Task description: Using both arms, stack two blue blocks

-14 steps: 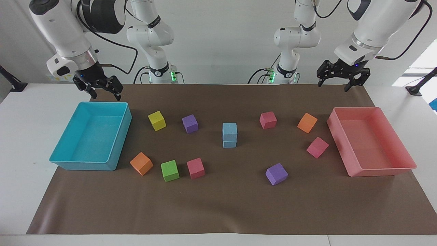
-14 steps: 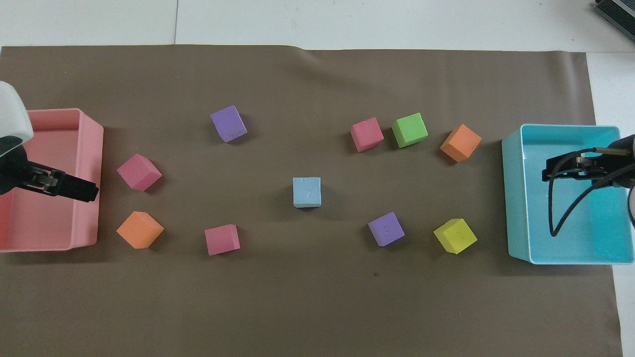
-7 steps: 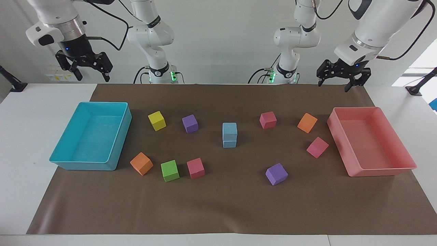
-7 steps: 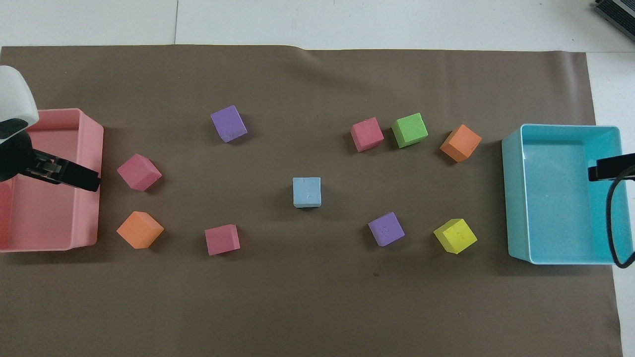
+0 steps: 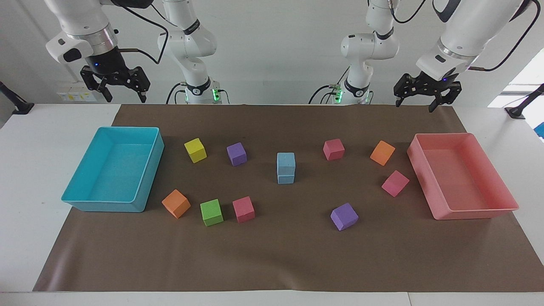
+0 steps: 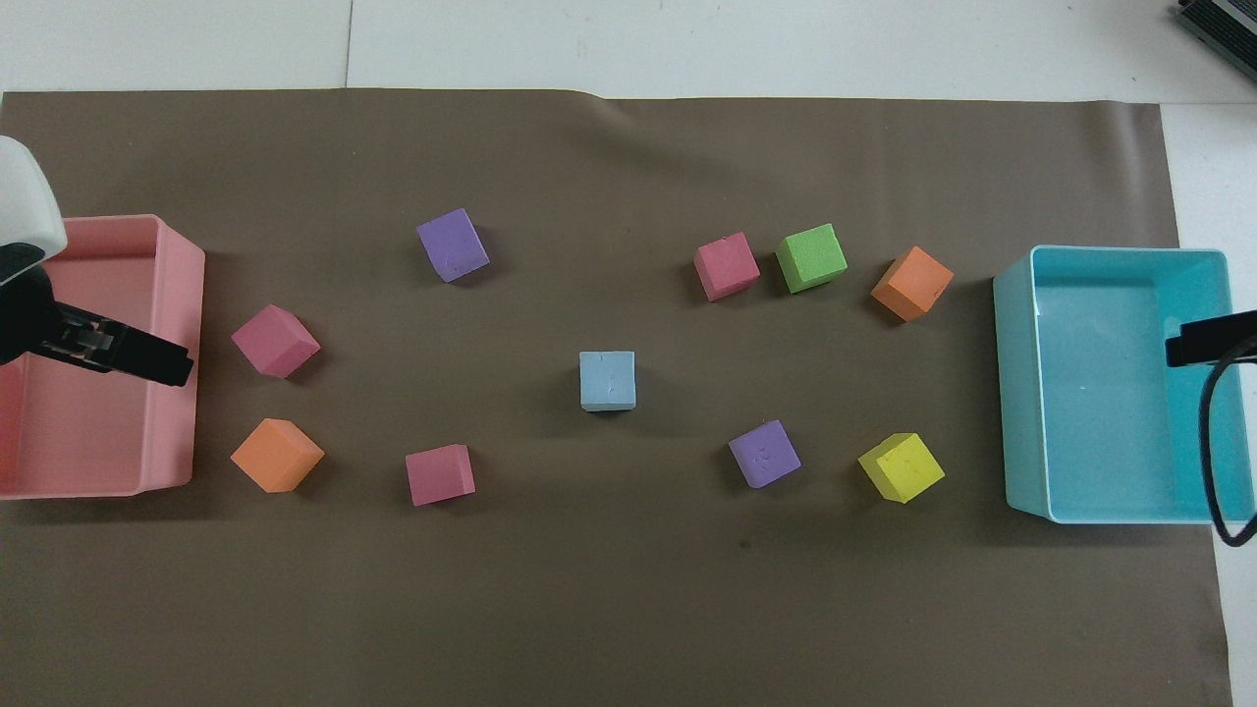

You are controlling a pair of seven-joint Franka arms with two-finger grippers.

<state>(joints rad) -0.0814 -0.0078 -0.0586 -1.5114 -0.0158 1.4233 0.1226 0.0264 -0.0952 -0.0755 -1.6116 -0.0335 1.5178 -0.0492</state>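
Neatly stacked at mid-mat: two matte foam blue blocks (image 5: 286,168), upper cube squarely on the lower.
Seen from overhead as a single square, lower cube hidden. Left gripper (image 5: 426,94) raised over the smooth pink tray (image 5: 505,187), fingers apart, empty; right gripper (image 5: 115,83) likewise spread, empty, near the cyan tray (image 5: 149,170), largely cut off overhead.

The stacked blue blocks (image 5: 286,168) stand alone mid-desk with bare brown mat (image 5: 272,255) on every side, so a gripper could come down on them freely. Nearest obstacles are a purple cube (image 5: 236,154) and a pink cube (image 5: 333,149), both well apart.
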